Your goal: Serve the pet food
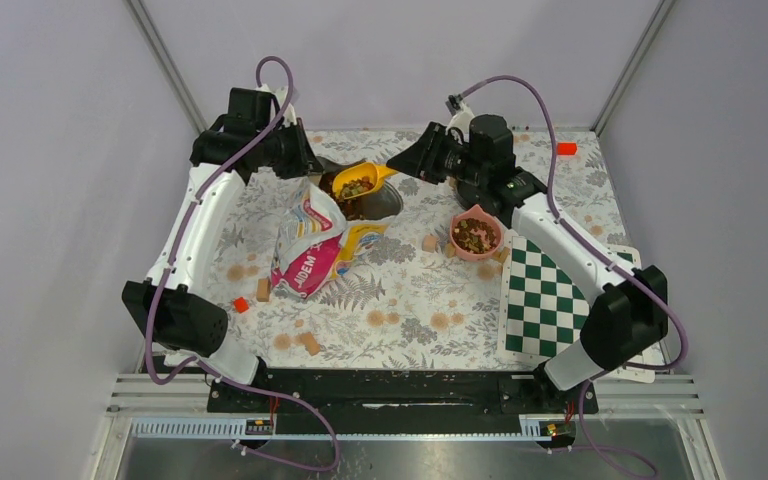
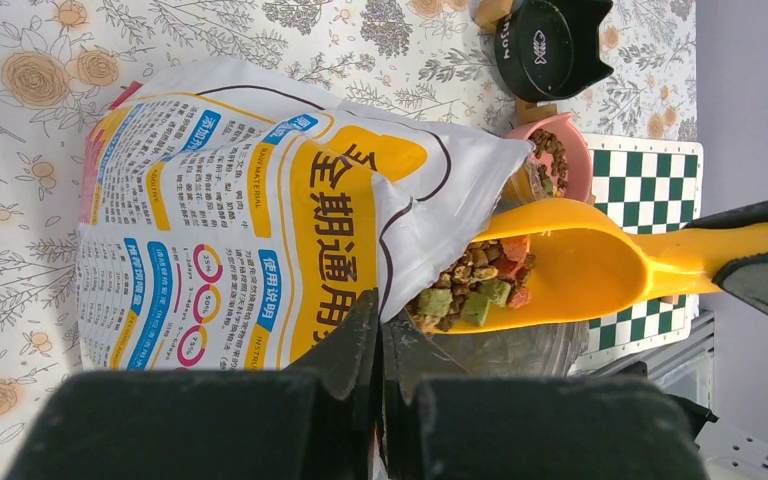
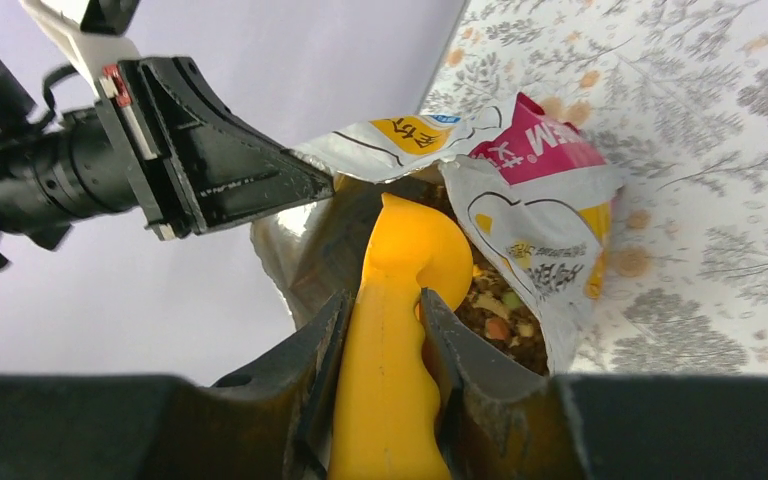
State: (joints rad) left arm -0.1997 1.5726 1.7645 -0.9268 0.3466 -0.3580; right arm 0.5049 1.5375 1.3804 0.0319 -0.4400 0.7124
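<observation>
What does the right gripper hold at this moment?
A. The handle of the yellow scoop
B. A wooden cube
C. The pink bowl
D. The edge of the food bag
A: in the right wrist view the right gripper is closed on the handle of the yellow scoop, which carries pet food at the mouth of the bag.

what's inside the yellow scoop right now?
Mixed kibble: brown, green and reddish pieces piled at the front of the yellow scoop; the back of its bowl is bare. How deep the pile goes is hidden by the top pieces and the scoop's wall.
</observation>
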